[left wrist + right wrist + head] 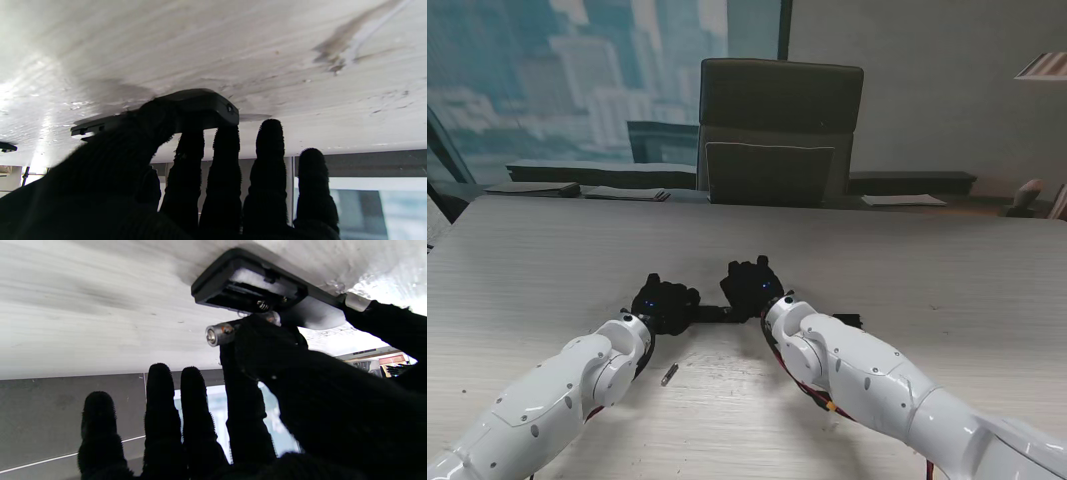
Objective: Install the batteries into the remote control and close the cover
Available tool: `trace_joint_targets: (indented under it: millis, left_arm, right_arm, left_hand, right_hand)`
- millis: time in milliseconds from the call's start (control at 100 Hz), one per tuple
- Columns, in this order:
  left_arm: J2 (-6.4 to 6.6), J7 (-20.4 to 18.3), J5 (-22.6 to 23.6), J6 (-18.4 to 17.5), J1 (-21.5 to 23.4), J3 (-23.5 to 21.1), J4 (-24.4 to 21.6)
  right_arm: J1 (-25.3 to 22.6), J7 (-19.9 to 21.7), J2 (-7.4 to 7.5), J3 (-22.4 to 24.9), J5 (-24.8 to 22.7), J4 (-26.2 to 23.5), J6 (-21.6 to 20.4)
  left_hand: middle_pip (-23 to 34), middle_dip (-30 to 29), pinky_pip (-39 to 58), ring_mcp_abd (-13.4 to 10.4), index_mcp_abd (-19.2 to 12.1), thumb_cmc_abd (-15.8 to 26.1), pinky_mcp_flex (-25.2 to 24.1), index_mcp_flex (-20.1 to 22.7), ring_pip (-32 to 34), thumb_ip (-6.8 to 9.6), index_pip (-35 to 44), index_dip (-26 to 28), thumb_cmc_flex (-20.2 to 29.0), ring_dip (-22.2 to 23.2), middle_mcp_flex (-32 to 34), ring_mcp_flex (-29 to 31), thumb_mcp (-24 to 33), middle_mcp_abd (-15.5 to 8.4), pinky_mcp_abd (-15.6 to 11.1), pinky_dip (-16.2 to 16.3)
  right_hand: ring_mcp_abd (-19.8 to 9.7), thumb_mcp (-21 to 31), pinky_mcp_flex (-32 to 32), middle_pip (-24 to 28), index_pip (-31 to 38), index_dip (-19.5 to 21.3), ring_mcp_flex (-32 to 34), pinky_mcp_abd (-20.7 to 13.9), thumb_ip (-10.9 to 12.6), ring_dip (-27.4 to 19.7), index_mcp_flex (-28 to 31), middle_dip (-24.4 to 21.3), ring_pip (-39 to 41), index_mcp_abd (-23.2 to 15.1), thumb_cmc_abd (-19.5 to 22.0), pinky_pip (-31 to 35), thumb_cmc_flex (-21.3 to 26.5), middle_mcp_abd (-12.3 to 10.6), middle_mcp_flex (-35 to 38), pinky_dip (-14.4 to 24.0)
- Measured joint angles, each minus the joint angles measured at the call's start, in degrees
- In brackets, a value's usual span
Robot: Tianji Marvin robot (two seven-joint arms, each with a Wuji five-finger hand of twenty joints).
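The black remote control (708,313) lies on the table between my two black-gloved hands. My left hand (665,303) grips one end of it; in the left wrist view the thumb and fingers (186,150) close around the remote (203,103). My right hand (751,286) pinches a silver battery (222,333) between thumb and forefinger, right at the remote's open battery compartment (253,293), where a spring shows. Another battery (669,375) lies on the table near my left forearm. A small dark piece (848,321), maybe the cover, lies by my right forearm.
The pale wood-grain table (947,270) stretches wide around the hands. A dark office chair (780,130) stands at the far edge. Papers (903,200) and flat dark items (577,190) lie along the far side.
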Motion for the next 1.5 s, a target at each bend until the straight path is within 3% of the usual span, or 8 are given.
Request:
trace_joint_targets:
  millis: [260,740,1050,1310,1410,1500]
  left_arm:
    - [-0.01,0.0,-0.1,-0.1,0.1,-0.1,-0.1]
    - [-0.01,0.4,-0.1,-0.2,0.0,0.2,0.1]
    - [0.0,0.5,-0.2,-0.2,-0.1,0.4,0.2]
    - [0.0,0.7,-0.3,-0.5,-0.3,0.7,0.3]
    - [-0.02,0.9,-0.4,-0.7,-0.5,0.9,0.5]
    - [-0.02,1.1,-0.5,-0.9,-0.7,1.1,0.7]
  right_arm:
    - [0.5,0.7,-0.73,-0.9,1.2,1.0,2.0]
    - [2.7,0.6,-3.37,-3.3,4.0,5.9,1.2]
    - [3.0,0.7,-4.02,-3.4,5.2,7.0,0.3]
    - [3.1,0.6,-4.53,-3.6,5.7,7.8,-0.6]
    - [3.1,0.5,-4.71,-3.6,5.9,8.1,-0.9]
    - [3.2,0.5,-4.75,-3.7,5.9,8.3,-1.2]
  left_hand:
    - [0.0,0.0,0.0,0.0,0.0,0.0,0.0,0.2,0.0,0.0,0.0,0.0,0.0,0.0,0.0,0.0,0.0,0.0,0.0,0.0]
    - [0.0,0.3,0.0,0.0,0.6,0.0,0.0,0.5,0.0,0.0,0.0,-0.1,0.0,0.0,0.1,0.0,0.0,0.0,0.0,0.0]
    - [0.2,0.5,0.0,0.0,0.7,0.0,0.0,0.5,0.0,0.0,0.0,-0.1,0.0,0.0,0.1,0.0,0.0,0.0,0.0,0.0]
    - [0.7,0.6,0.0,0.0,0.7,0.0,0.5,0.5,0.0,0.04,0.0,-0.1,0.5,0.0,0.1,0.0,0.1,0.0,0.0,0.0]
    - [0.7,0.6,0.0,0.0,0.7,0.0,0.5,0.5,0.1,0.04,0.0,-0.1,0.6,0.0,0.4,0.0,0.1,0.0,0.0,0.0]
    - [0.8,0.6,0.0,0.0,0.7,0.0,0.5,0.5,0.1,0.04,0.0,-0.1,0.6,0.0,0.6,0.0,0.1,0.0,0.0,0.0]
  right_hand:
    - [0.6,0.0,0.0,-0.2,0.0,0.6,0.0,0.0,0.0,0.0,0.6,0.0,0.0,0.9,0.0,0.0,0.1,0.7,0.6,0.0]
    - [0.6,0.0,0.0,-0.2,0.2,1.6,0.0,0.1,-0.1,0.0,0.7,0.0,0.0,2.4,-0.6,0.0,0.1,0.7,0.6,0.0]
    - [0.6,0.4,0.0,-0.2,0.9,2.0,0.0,0.1,0.5,0.0,-0.1,0.0,0.0,3.3,-0.8,0.0,-0.1,0.7,0.6,-0.1]
    - [0.6,-0.7,0.0,-0.2,-1.4,1.3,0.0,0.1,0.5,0.0,-0.8,0.0,-0.1,3.2,0.0,0.1,-3.6,0.7,0.6,-0.1]
    - [0.6,-1.3,0.0,-0.2,-5.5,1.3,0.0,0.1,0.7,0.0,-0.8,0.0,-0.1,3.0,1.0,0.1,-5.7,0.7,0.6,-0.1]
    - [0.6,-1.2,0.0,-0.2,-9.7,3.4,0.0,0.1,4.4,0.0,-3.1,0.0,-0.1,2.2,2.7,0.1,-7.7,0.8,0.5,-0.1]
